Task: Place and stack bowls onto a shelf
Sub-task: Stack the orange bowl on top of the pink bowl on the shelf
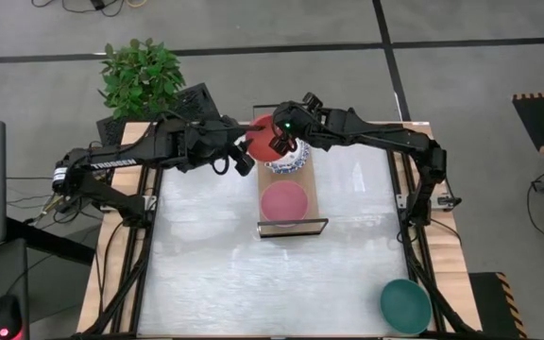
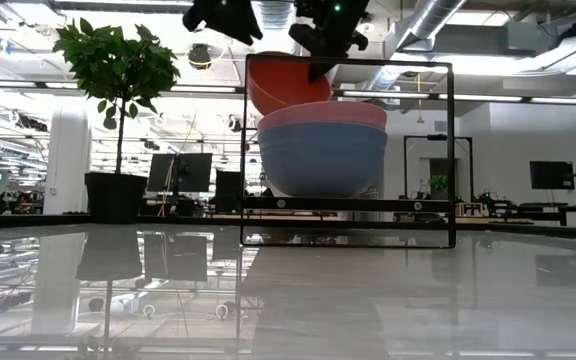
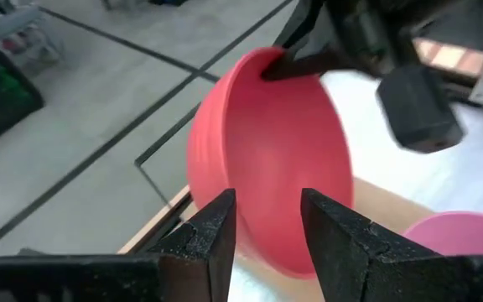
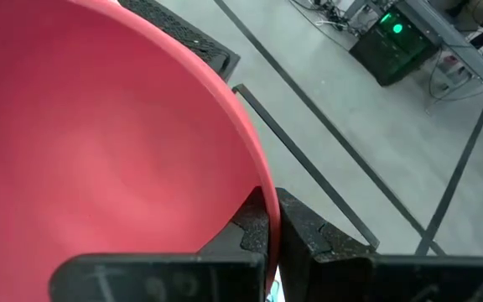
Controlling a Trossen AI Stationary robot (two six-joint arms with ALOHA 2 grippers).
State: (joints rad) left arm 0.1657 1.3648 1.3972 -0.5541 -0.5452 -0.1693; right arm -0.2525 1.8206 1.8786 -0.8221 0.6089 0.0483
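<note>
My right gripper [image 1: 282, 141] holds a red bowl [image 1: 265, 137] steeply tilted over the far end of the shelf [image 1: 311, 194]. Just under it sit white bowls with blue patterned rims [image 1: 293, 164]. On the shelf's near end a pink bowl [image 1: 283, 203] sits inside a slate-blue bowl [image 2: 323, 160]. My left gripper [image 3: 267, 226] stands open at the red bowl's left side, facing its rim. In the low view the pink bowl hides the red bowl's lower part [image 2: 286, 88]. My right gripper pinches the red bowl's rim [image 4: 257, 180], one finger inside the bowl and one outside. The fingers slant down from the table's right. The bowl hangs tilted, its hollow toward this gripper. Whether its lower edge rests on the patterned bowls does not show. My left gripper is close to the bowl's rim, but I cannot tell whether it touches.
A dark green bowl [image 1: 405, 304] sits near the table's front right corner. A potted plant [image 1: 142, 76] stands beyond the far left corner. The shelf's black wire frame [image 1: 293, 227] rises at its near end. The tabletop [image 1: 253, 283] in front of the shelf is bare.
</note>
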